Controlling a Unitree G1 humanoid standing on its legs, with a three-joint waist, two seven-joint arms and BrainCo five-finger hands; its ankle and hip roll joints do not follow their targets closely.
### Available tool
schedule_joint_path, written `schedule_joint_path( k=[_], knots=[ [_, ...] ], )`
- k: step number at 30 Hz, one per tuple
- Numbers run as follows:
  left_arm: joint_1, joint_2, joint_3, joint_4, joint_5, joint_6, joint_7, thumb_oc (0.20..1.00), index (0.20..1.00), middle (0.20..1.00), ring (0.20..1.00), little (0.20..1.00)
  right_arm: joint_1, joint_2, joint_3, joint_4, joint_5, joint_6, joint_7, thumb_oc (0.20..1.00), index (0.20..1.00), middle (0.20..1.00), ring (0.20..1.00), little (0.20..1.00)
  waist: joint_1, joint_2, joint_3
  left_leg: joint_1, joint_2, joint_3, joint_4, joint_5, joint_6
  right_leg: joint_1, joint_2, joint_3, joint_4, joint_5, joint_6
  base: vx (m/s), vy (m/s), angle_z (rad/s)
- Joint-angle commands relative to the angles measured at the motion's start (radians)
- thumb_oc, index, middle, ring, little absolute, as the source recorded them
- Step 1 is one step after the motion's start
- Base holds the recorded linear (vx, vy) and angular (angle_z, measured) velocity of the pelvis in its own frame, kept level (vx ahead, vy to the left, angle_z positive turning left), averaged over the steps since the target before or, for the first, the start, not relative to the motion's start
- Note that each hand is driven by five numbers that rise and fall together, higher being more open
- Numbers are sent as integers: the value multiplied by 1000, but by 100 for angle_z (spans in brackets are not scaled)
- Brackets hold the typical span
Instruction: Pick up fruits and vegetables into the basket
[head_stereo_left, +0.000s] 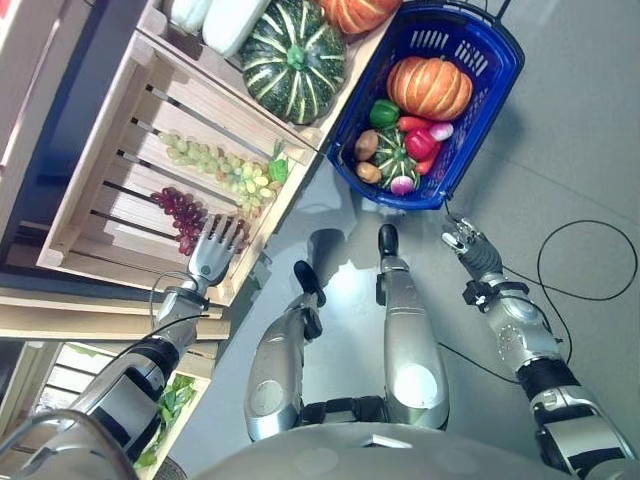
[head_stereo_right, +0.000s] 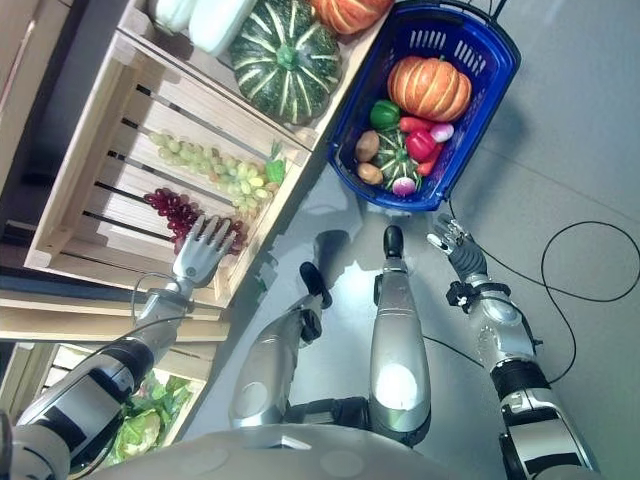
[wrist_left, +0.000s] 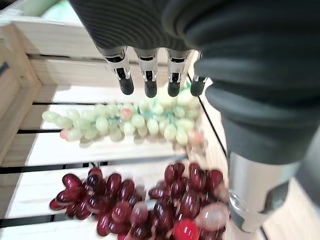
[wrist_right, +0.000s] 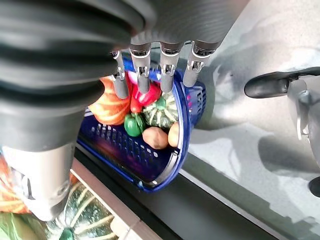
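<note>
Your left hand (head_stereo_left: 212, 252), fingers straight and holding nothing, hovers over red grapes (head_stereo_left: 180, 213) in the wooden crate (head_stereo_left: 95, 175); green grapes (head_stereo_left: 215, 163) lie beyond. Your right hand (head_stereo_left: 468, 243), likewise open and unladen, sits just near of the blue basket (head_stereo_left: 495, 95) containing an orange pumpkin (head_stereo_left: 430, 88).

Slatted wood crate (head_stereo_left: 95, 190), wood shelf (head_stereo_left: 60, 315), grey floor (head_stereo_left: 590, 130)
</note>
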Motion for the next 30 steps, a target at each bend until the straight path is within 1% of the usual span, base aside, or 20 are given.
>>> schedule_joint_path(
  k=[1,3,6,9,13,16,21,23,26,30],
  knots=[
    [33,64,40,24,66,97,-35,1000,1000,1000,1000,1000,42,-29,17,-111,42,-25,-26,1000,1000,1000,1000,1000,-15,1,-22,-115,8,-14,183,-79,-19,-1,-14,-13,89,-99,49,-8,22,-7],
    [38,68,45,38,70,122,-41,1000,1000,1000,1000,1000,40,-35,14,-121,46,-27,-37,1000,1000,1000,1000,1000,-19,10,-22,-134,6,-13,188,-77,-20,-23,-15,-7,92,-97,50,-8,36,-8],
    [41,67,47,51,50,141,-44,1000,1000,1000,1000,1000,34,-46,8,-136,51,-28,-44,1000,1000,1000,1000,1000,-27,23,-22,-158,6,-7,200,-77,-24,-56,-15,6,101,-94,49,2,48,-6],
    [33,68,48,52,25,165,-28,1000,1000,1000,1000,1000,27,-55,7,-149,49,-26,-53,1000,1000,1000,1000,1000,-35,32,-22,-182,8,0,210,-76,-27,-87,-13,18,112,-96,46,7,44,-7],
    [20,73,50,43,11,174,-21,1000,1000,1000,1000,1000,11,-67,3,-159,53,-25,-63,1000,1000,1000,1000,1000,-39,40,-22,-215,10,6,221,-76,-31,-123,-8,29,122,-97,43,-2,27,-7],
    [11,78,59,37,12,201,-18,1000,1000,1000,1000,1000,3,-73,3,-169,55,-24,-74,1000,1000,1000,1000,1000,-41,43,-22,-236,12,10,226,-74,-34,-147,-4,34,128,-98,40,-2,8,-2],
    [5,101,82,12,9,206,-23,1000,1000,1000,1000,1000,4,-83,-8,-184,63,-31,-83,1000,1000,1000,1000,1000,-41,50,-22,-263,8,12,234,-72,-36,-176,-4,39,130,-93,38,1,5,-6],
    [14,106,94,6,6,220,-17,1000,1000,1000,1000,1000,8,-86,-14,-194,67,-34,-85,1000,1000,1000,1000,1000,-42,52,-22,-268,8,14,234,-72,-37,-183,-4,41,130,-92,39,3,3,-2],
    [21,119,105,11,-14,233,-3,1000,1000,1000,1000,1000,14,-91,-21,-197,78,-44,-79,1000,1000,1000,1000,1000,-44,58,-22,-283,10,17,242,-73,-38,-200,-5,44,138,-94,37,0,0,0],
    [24,122,113,21,-42,254,-9,1000,1000,1000,1000,1000,18,-91,-24,-197,77,-52,-70,1000,1000,1000,1000,1000,-50,65,-22,-298,8,21,248,-76,-38,-222,-4,52,146,-96,36,14,29,-4]
  ],
)
